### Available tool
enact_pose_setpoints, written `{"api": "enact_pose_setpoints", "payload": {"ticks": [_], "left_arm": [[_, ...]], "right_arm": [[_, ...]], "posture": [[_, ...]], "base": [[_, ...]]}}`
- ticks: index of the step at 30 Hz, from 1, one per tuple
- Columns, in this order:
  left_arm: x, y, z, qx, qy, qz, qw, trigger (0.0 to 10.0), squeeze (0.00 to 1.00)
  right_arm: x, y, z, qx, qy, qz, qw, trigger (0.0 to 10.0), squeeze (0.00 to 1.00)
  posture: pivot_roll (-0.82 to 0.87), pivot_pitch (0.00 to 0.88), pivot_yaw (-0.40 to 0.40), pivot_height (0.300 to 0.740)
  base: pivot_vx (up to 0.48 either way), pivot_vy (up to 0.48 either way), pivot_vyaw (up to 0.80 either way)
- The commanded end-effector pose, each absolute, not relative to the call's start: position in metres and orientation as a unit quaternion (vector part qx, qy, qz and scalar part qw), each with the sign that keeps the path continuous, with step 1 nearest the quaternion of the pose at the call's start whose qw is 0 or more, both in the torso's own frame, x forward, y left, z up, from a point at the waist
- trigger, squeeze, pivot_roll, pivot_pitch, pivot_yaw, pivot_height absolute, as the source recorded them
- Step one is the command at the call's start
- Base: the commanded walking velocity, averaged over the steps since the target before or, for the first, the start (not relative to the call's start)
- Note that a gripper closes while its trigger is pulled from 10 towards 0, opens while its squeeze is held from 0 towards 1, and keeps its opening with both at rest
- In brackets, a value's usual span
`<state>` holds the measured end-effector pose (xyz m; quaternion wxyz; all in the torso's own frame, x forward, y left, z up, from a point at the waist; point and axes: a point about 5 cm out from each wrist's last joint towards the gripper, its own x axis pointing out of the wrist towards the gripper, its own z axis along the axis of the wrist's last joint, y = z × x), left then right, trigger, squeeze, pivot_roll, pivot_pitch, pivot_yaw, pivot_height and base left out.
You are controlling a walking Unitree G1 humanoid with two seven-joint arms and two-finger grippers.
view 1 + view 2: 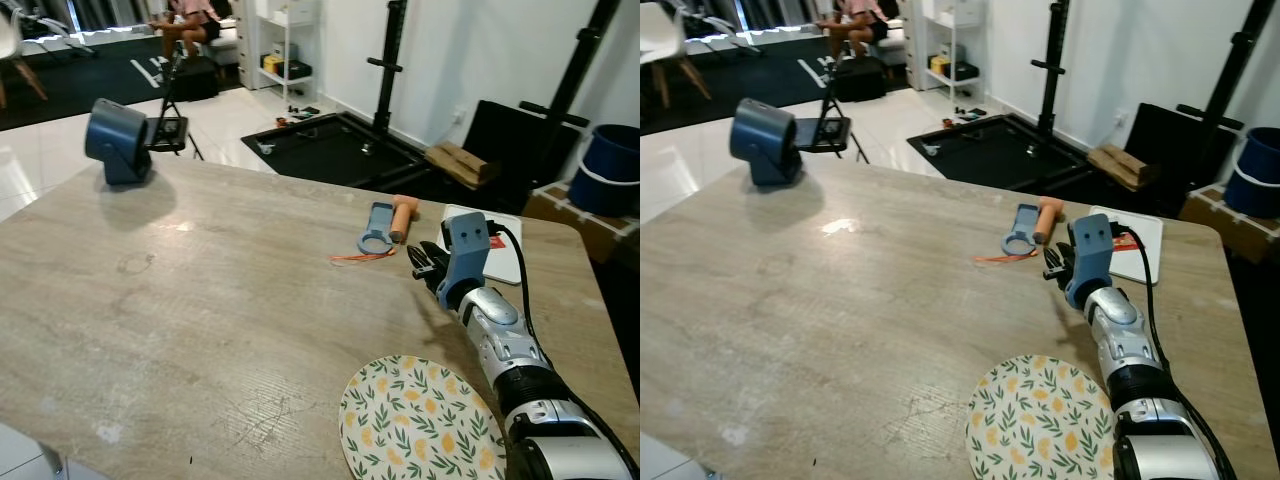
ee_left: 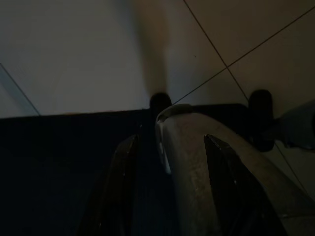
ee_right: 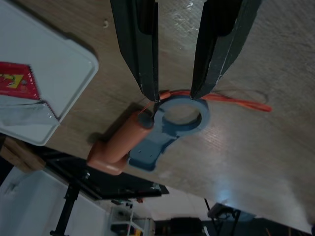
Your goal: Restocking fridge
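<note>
My right gripper [image 1: 425,262] hovers low over the wooden table [image 1: 200,320], open, its fingertips [image 3: 149,91] still a little short of a blue ring-ended tool [image 3: 170,125]. An orange cylinder [image 3: 120,145] lies against that tool, and a thin orange cord [image 3: 236,102] lies beyond the fingertips, by the ring. Nothing sits between the fingers. My left gripper [image 2: 170,142] hangs in the dark over a tiled floor, open, with a grey rounded part [image 2: 197,167] between its fingers.
A white tray [image 1: 505,262] holding a red packet [image 3: 17,81] lies right of the gripper. A floral plate [image 1: 420,420] sits at the table's near edge. A blue device [image 1: 115,140] stands far left. Black stands [image 1: 385,60] and a seated person [image 1: 190,20] are beyond the table.
</note>
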<state>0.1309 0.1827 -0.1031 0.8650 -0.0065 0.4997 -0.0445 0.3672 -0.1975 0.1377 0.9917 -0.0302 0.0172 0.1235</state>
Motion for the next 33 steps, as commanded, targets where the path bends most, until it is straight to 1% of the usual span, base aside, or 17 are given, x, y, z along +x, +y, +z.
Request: {"api": "enact_pose_setpoints", "payload": {"ticks": [1, 5, 9, 14, 15, 16, 17, 18, 19, 21, 22, 23, 24, 26, 28, 30, 33], "left_arm": [[0.113, 0.178, -0.11, -0.018, 0.529, -0.05, 0.847, 10.0, 0.0], [0.113, 0.177, -0.11, -0.018, 0.528, -0.051, 0.847, 10.0, 0.0], [0.11, 0.176, -0.11, -0.018, 0.527, -0.053, 0.848, 10.0, 0.0], [0.107, 0.176, -0.111, -0.019, 0.527, -0.055, 0.848, 10.0, 0.0], [0.106, 0.175, -0.111, -0.02, 0.527, -0.055, 0.848, 10.0, 0.0], [0.104, 0.176, -0.111, -0.02, 0.526, -0.057, 0.848, 10.0, 0.0], [0.104, 0.176, -0.111, -0.02, 0.526, -0.057, 0.848, 10.0, 0.0], [0.103, 0.177, -0.112, -0.019, 0.526, -0.058, 0.848, 10.0, 0.0], [0.103, 0.177, -0.112, -0.019, 0.526, -0.058, 0.848, 10.0, 0.0], [0.101, 0.178, -0.112, -0.019, 0.525, -0.059, 0.849, 10.0, 0.0], [0.1, 0.179, -0.112, -0.018, 0.524, -0.059, 0.849, 10.0, 0.0], [0.1, 0.179, -0.112, -0.018, 0.524, -0.059, 0.849, 10.0, 0.0], [0.099, 0.18, -0.112, -0.019, 0.524, -0.059, 0.85, 10.0, 0.0], [0.098, 0.181, -0.112, -0.019, 0.524, -0.059, 0.85, 10.0, 0.0], [0.098, 0.181, -0.112, -0.019, 0.524, -0.059, 0.85, 10.0, 0.0], [0.096, 0.182, -0.112, -0.018, 0.525, -0.061, 0.848, 10.0, 0.0], [0.093, 0.182, -0.112, -0.017, 0.527, -0.063, 0.847, 10.0, 0.0]], "right_arm": [[0.371, -0.191, 0.139, -0.035, 0.017, 0.124, 0.992, 10.0, 0.0], [0.373, -0.19, 0.14, -0.044, 0.021, 0.114, 0.992, 10.0, 0.0], [0.384, -0.187, 0.147, -0.074, 0.035, 0.086, 0.993, 10.0, 0.0], [0.391, -0.189, 0.154, -0.096, 0.046, 0.057, 0.993, 10.0, 0.0], [0.393, -0.191, 0.157, -0.108, 0.053, 0.045, 0.992, 10.0, 0.0], [0.395, -0.197, 0.16, -0.124, 0.063, 0.027, 0.99, 10.0, 0.0], [0.395, -0.197, 0.16, -0.124, 0.063, 0.027, 0.99, 10.0, 0.0], [0.397, -0.207, 0.165, -0.146, 0.075, 0.005, 0.986, 10.0, 0.0], [0.397, -0.207, 0.165, -0.146, 0.075, 0.005, 0.986, 10.0, 0.0], [0.398, -0.228, 0.175, -0.172, 0.089, -0.032, 0.98, 10.0, 0.0], [0.398, -0.235, 0.178, -0.179, 0.091, -0.042, 0.979, 10.0, 0.0], [0.398, -0.235, 0.178, -0.179, 0.091, -0.042, 0.979, 10.0, 0.0], [0.397, -0.25, 0.186, -0.184, 0.092, -0.063, 0.976, 10.0, 0.0], [0.396, -0.26, 0.19, -0.192, 0.096, -0.077, 0.974, 10.0, 0.0], [0.395, -0.263, 0.19, -0.196, 0.098, -0.081, 0.972, 10.0, 0.0], [0.392, -0.274, 0.19, -0.212, 0.111, -0.102, 0.966, 10.0, 0.0], [0.389, -0.281, 0.188, -0.237, 0.124, -0.116, 0.957, 10.0, 0.0]], "posture": [[-0.04, 0.068, -0.026, 0.74], [-0.04, 0.073, -0.028, 0.74], [-0.03, 0.102, -0.033, 0.74], [-0.03, 0.117, -0.035, 0.74], [-0.02, 0.134, -0.036, 0.74], [-0.02, 0.151, -0.038, 0.74], [-0.02, 0.151, -0.038, 0.74], [-0.01, 0.166, -0.039, 0.74], [-0.01, 0.166, -0.039, 0.74], [0.0, 0.183, -0.039, 0.74], [0.0, 0.183, -0.039, 0.74], [0.0, 0.183, -0.039, 0.74], [0.0, 0.197, -0.037, 0.74], [0.0, 0.203, -0.036, 0.74], [0.0, 0.203, -0.036, 0.74], [-0.01, 0.211, -0.035, 0.74], [-0.01, 0.215, -0.033, 0.74]], "base": [[0.0, 0.0, 0.0], [0.0, 0.0, 0.0], [0.0, 0.0, 0.0], [0.0, 0.0, 0.0], [0.0, 0.0, 0.0], [0.0, 0.0, 0.0], [0.0, 0.0, 0.0], [0.0, 0.0, 0.0], [0.0, 0.0, 0.0], [0.0, 0.0, 0.0], [0.0, 0.0, 0.0], [0.0, 0.0, 0.0], [0.0, 0.0, 0.0], [0.0, 0.0, 0.0], [0.0, 0.0, 0.0], [0.0, 0.0, 0.0], [0.0, 0.0, 0.0]]}}
